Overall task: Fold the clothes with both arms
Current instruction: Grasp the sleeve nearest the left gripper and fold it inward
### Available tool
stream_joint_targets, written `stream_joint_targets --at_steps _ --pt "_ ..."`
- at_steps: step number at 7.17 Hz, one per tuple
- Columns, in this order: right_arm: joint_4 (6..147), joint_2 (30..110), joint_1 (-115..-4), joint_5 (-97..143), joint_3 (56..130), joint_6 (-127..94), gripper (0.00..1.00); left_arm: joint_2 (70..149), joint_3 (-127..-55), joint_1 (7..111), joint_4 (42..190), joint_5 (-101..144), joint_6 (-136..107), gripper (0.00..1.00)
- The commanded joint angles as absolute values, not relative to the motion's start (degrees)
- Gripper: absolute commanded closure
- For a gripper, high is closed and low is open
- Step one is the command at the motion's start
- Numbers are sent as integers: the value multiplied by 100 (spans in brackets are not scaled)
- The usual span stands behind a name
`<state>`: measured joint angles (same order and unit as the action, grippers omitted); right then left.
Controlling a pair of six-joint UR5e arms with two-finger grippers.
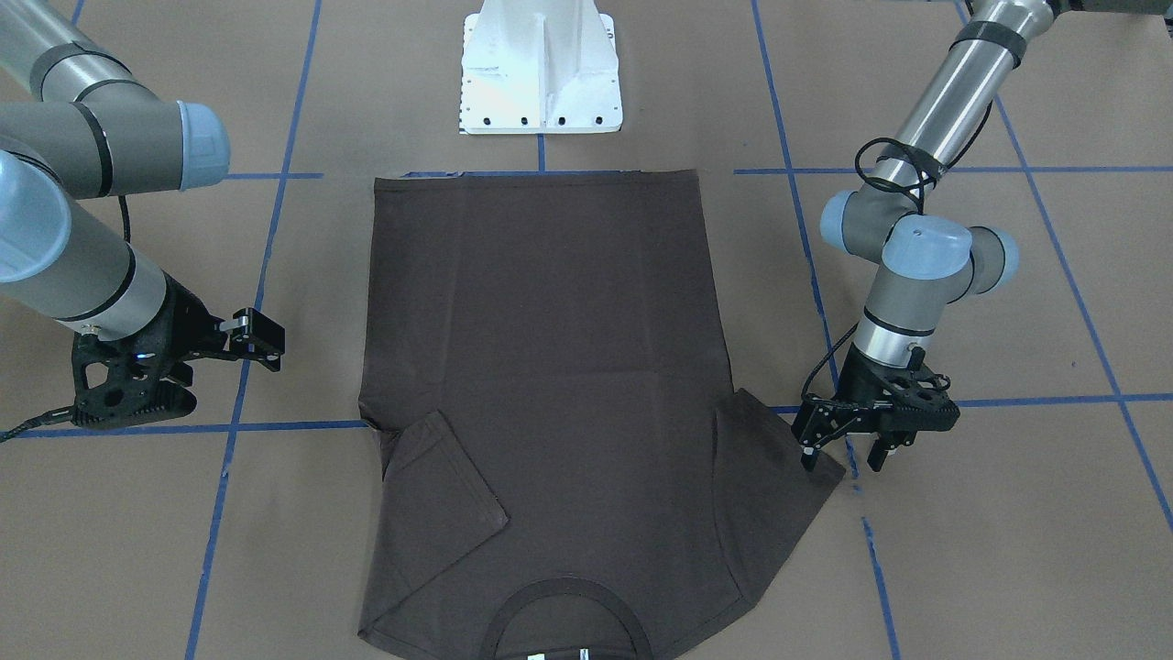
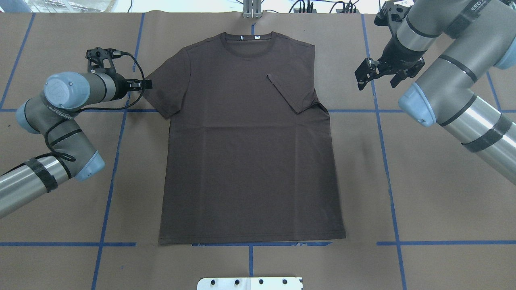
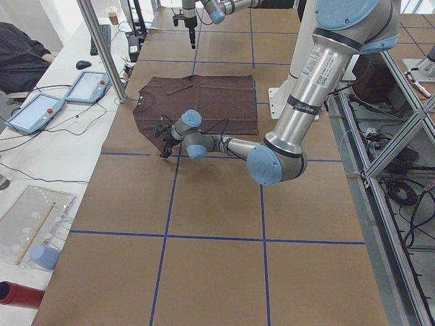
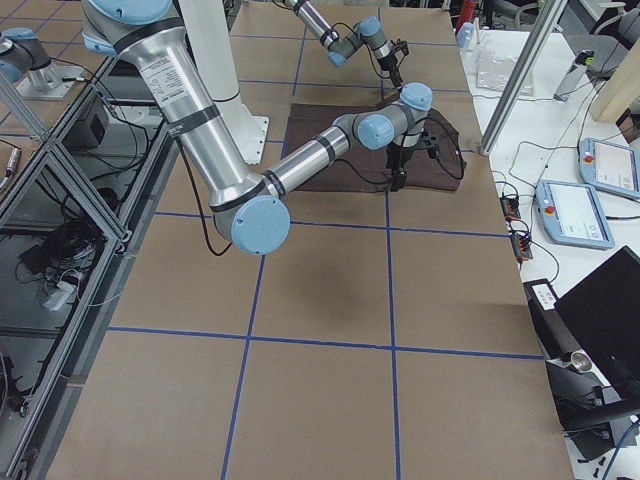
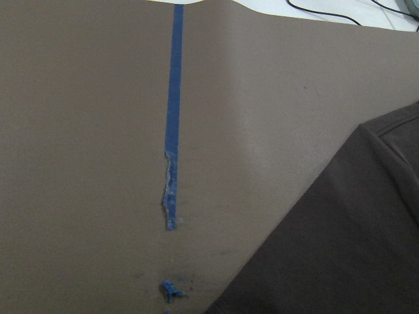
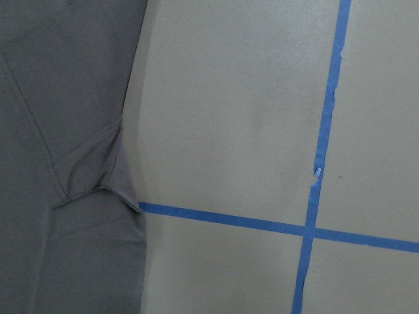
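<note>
The dark brown T-shirt (image 2: pixel 250 153) lies flat on the brown paper, front up. Its collar (image 2: pixel 248 45) and white neck tags are on the far side from me. The sleeve on my right side is folded in onto the chest (image 2: pixel 291 93). The sleeve on my left side (image 2: pixel 161 94) lies spread out. My left gripper (image 1: pixel 841 454) is open, low at that sleeve's outer edge, with one finger at the cloth. It also shows in the overhead view (image 2: pixel 142 84). My right gripper (image 2: pixel 377 79) is open and empty, above bare paper beside the shirt's right shoulder.
The white base block (image 1: pixel 541 69) stands just past the shirt's hem. Blue tape lines (image 2: pixel 387 161) grid the paper. Two tablets (image 3: pixel 41 112) and a metal post (image 3: pixel 102 47) stand at the table's far edge near the collar.
</note>
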<state>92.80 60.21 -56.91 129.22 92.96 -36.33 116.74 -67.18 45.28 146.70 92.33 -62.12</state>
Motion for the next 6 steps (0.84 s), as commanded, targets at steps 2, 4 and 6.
stream_joint_targets --at_steps 2,4,6 --pt "9211 6029 -5678 12911 9290 -3639 0 11733 -6644 4500 14669 9193 -6179 17" --pt "9202 6029 -5678 12911 9290 -3639 0 11751 -6662 4500 14608 9202 -6179 51" --pt "9211 6021 -5678 12911 9290 -3647 0 11777 -6688 4500 14485 9202 -6179 86"
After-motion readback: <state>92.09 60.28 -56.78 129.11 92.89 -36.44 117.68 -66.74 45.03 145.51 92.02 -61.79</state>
